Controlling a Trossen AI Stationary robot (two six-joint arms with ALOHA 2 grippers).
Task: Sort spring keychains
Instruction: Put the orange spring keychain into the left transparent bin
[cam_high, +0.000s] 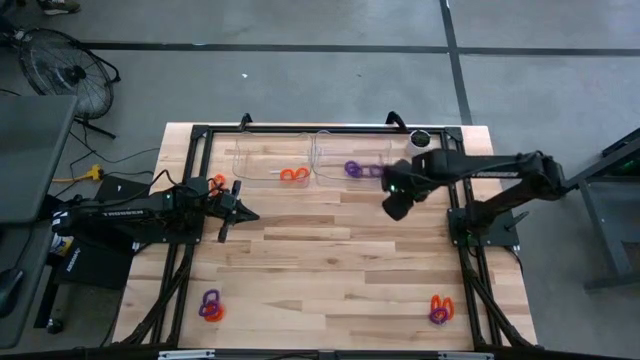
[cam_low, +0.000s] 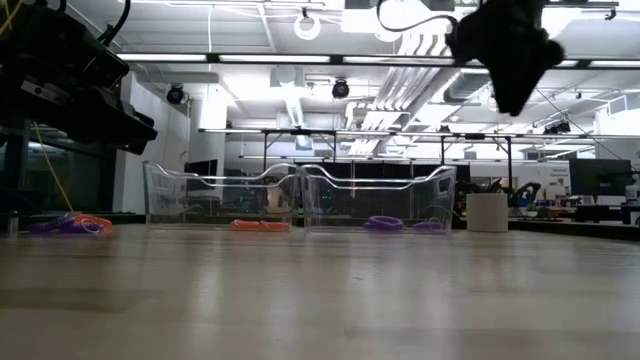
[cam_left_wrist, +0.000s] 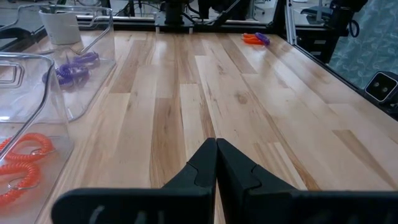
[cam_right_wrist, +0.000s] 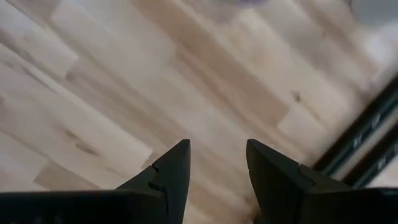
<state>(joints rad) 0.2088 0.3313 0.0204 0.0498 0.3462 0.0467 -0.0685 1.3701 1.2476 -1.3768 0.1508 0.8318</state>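
Two clear trays stand at the table's far edge. The left tray (cam_high: 275, 160) holds an orange spring keychain (cam_high: 292, 174); the right tray (cam_high: 350, 158) holds purple keychains (cam_high: 357, 169). Mixed orange and purple pairs lie on the wood at the near left (cam_high: 210, 306) and near right (cam_high: 440, 309), and one orange keychain (cam_high: 218, 182) lies by the left arm. My left gripper (cam_high: 240, 212) hovers shut over the table's left half. My right gripper (cam_high: 395, 205) is open, raised above bare wood just near of the right tray (cam_right_wrist: 217, 162).
A small white cup with a dark top (cam_high: 421, 139) stands at the far right corner beside the right tray. A black frame (cam_high: 300, 130) runs around the table's edges. Bare wood lies across the middle of the table (cam_high: 320, 250).
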